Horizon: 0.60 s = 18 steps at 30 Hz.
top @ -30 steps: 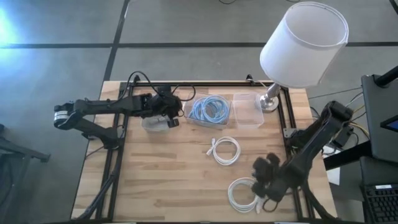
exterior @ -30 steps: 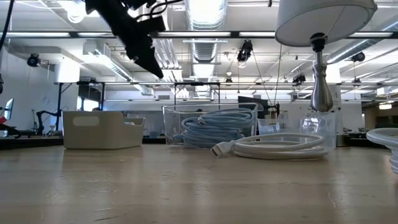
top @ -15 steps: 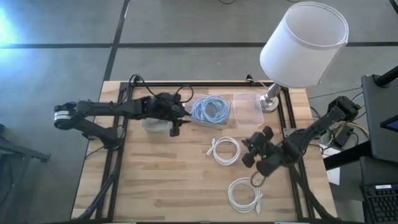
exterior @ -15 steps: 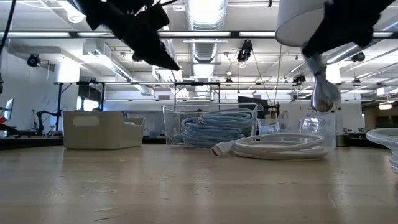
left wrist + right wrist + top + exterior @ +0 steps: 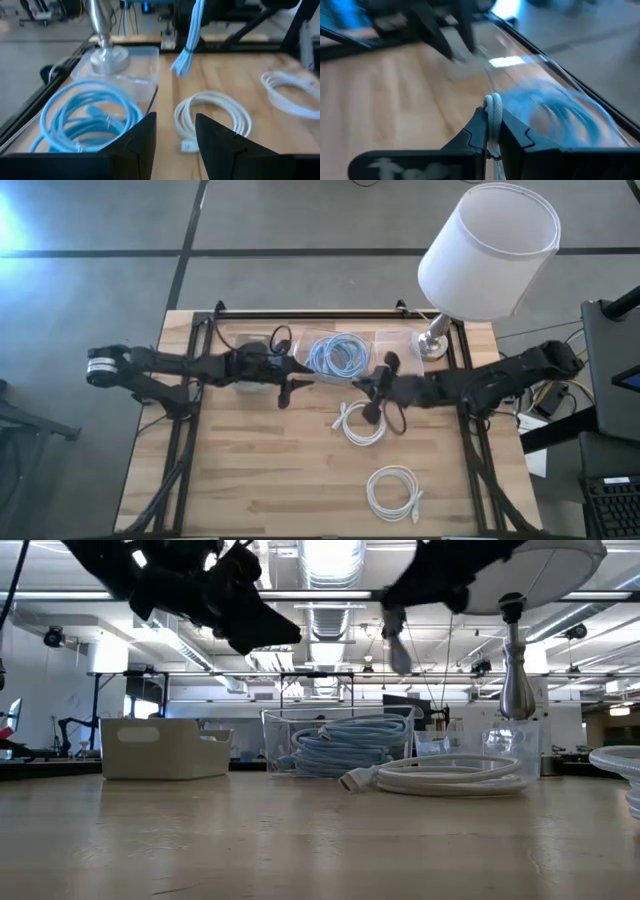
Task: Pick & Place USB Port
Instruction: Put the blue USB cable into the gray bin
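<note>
My right gripper (image 5: 362, 388) hangs over the table's middle, shut on a pale bluish cable (image 5: 187, 45) that dangles below it as a folded bundle. Facing it from the left is my left gripper (image 5: 298, 384), which is open with nothing between its fingers (image 5: 142, 135). In the low view both stand well above the tabletop, left gripper (image 5: 285, 638) and right gripper (image 5: 395, 612). A clear box (image 5: 322, 375) behind them holds a blue cable coil (image 5: 338, 354). A white cable coil (image 5: 362, 422) lies flat on the wood below the right gripper. My right gripper pinches the pale cable's bent top (image 5: 493, 109) between its two fingers (image 5: 476, 129), as a doubled strand. The fingers come nearly level from the table's right side, tipped a little down. The rest of the cable (image 5: 397, 650) hangs slack beneath, clear of the table.
A white bin (image 5: 165, 748) sits under the left arm at the far left. An empty clear box (image 5: 400, 358) and a lamp (image 5: 488, 250) with its base (image 5: 434, 340) stand at the far right. A second white coil (image 5: 393, 492) lies near the front edge.
My right gripper has swung from the near right corner toward the table's middle and far side, rising a little and turning nearly level, with the cable hanging under it. My left gripper has tipped up from pointing down to almost level and moved toward the right.
</note>
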Tool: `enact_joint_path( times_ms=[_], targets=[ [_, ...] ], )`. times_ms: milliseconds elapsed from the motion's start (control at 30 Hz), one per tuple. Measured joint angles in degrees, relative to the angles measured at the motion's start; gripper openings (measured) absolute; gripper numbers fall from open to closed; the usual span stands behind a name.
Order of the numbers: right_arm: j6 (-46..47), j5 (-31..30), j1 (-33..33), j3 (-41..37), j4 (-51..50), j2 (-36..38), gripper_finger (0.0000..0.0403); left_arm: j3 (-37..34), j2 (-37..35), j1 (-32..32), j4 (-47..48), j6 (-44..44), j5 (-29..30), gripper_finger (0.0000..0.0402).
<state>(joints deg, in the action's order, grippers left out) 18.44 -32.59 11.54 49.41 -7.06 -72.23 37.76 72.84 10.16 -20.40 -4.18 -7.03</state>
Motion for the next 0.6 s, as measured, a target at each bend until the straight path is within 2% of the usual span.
enact_joint_path(
  times_ms=[233,400,600],
  targets=[
    [-10.33,22.67,-10.57,-4.08,20.93,-2.74,0.0024,-1.14,1.17,-1.46,-7.02,3.14,0.71,0.0140],
    [-11.37,25.63,-13.88,-4.39,28.43,-9.35,0.0024,-0.17,5.05,-2.02,-12.30,5.09,1.10,0.0140],
    [-11.64,29.70,-14.92,-1.65,29.87,-15.17,0.0024,2.17,10.31,-2.08,-12.21,6.73,1.81,0.0140]
  ],
)
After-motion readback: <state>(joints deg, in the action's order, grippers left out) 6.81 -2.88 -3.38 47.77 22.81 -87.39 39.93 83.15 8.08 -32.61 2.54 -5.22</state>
